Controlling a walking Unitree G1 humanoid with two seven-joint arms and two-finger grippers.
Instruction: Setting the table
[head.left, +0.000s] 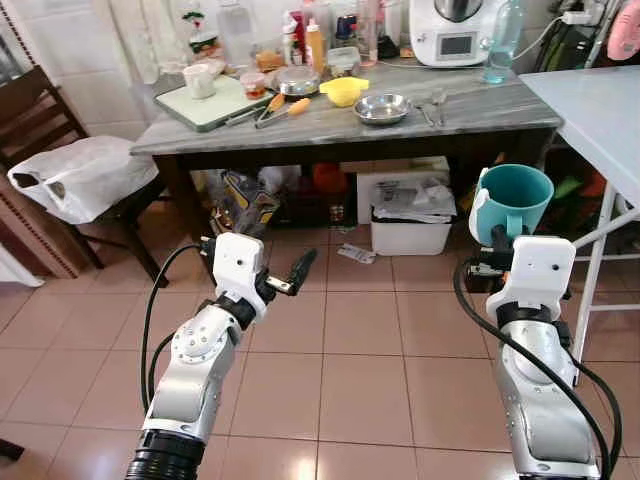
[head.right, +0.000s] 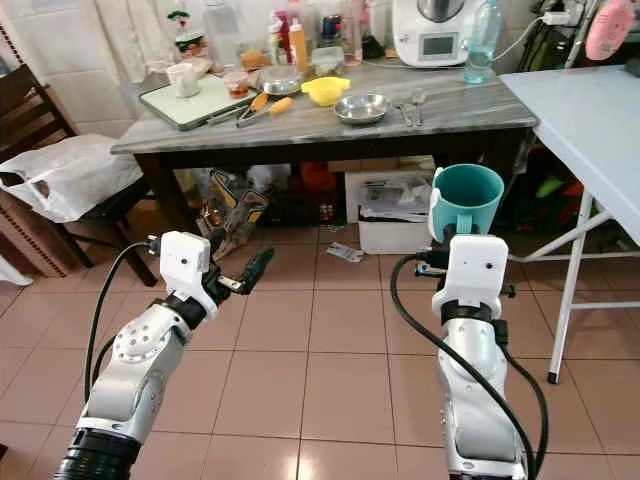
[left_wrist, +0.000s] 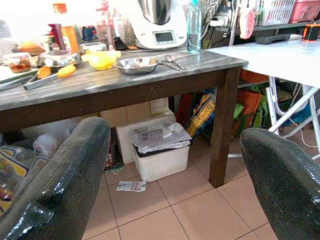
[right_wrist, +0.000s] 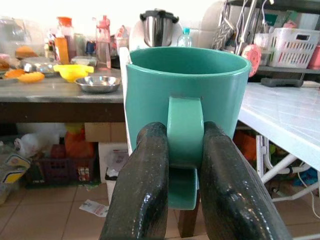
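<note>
Two tools: right tool (right_wrist: 182, 210) clamped on teal mug (right_wrist: 187, 95) handle; left tool (left_wrist: 175, 175) apart; no legible writing.

Floor (head.left: 360, 370): terracotta tiles. A dark wooden table (head.left: 470, 108) with grey top stands against white-tiled wall (head.left: 70, 40). White folding table (head.left: 600, 100) at right.

Two silver metal arms are seen, each w/ a rounded forearm shell, the left one ending in a ribbed black cuff nearest the camera. A round joint cap w/ a ring of small screws is carried on the left arm (head.left: 195, 365). Each wrist is capped by a white plastic box; two small dark dots are marked on the right arm (head.left: 540, 400) box. Thick black cables are looped beside both arms. Fingers (left_wrist: 60, 185) are black, long, w/ a glossy, finely pebbled surface.
</note>
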